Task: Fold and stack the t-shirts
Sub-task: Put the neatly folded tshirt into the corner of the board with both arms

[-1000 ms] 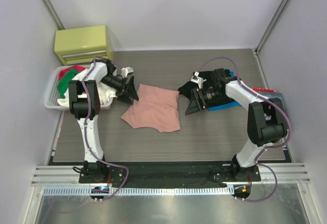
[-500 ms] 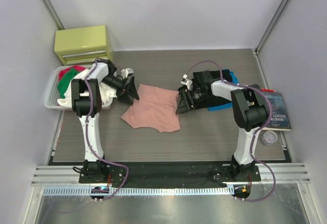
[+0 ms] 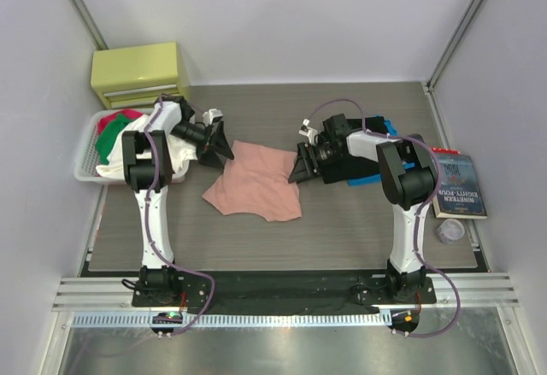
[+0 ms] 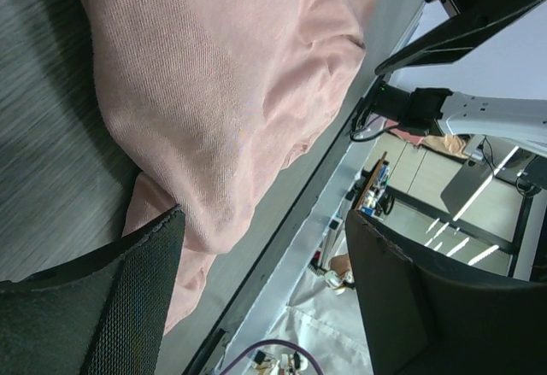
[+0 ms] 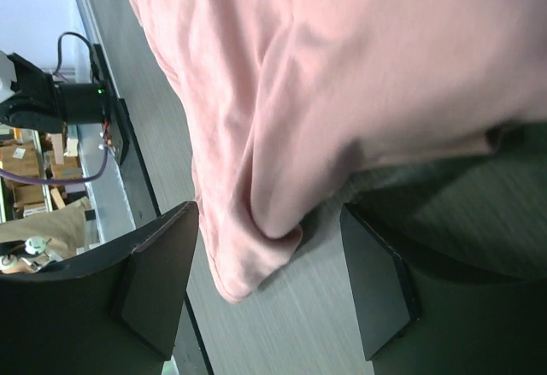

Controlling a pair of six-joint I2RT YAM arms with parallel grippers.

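The salmon-pink t-shirt (image 3: 256,183) lies spread out, slightly wrinkled, in the middle of the table. My left gripper (image 3: 224,149) is open at its upper left corner. In the left wrist view the pink cloth (image 4: 231,93) bulges close to one finger (image 4: 102,307), and nothing is gripped between the jaws of the left gripper (image 4: 265,281). My right gripper (image 3: 299,166) is open at the shirt's upper right edge. In the right wrist view a folded pink corner (image 5: 256,255) lies between the spread jaws of the right gripper (image 5: 269,281). The black t-shirt (image 3: 352,168) lies under the right arm.
A white basket (image 3: 85,157) of red, green and white clothes stands at the left edge. A yellow-green drawer box (image 3: 141,74) is behind it. Blue cloth (image 3: 386,127) lies beneath the black tee. A book (image 3: 460,187) and a small jar (image 3: 450,231) are at the right.
My right gripper has moved left from over the black tee to the pink shirt's right edge, uncovering the book. The left gripper has shifted slightly up and stays open.
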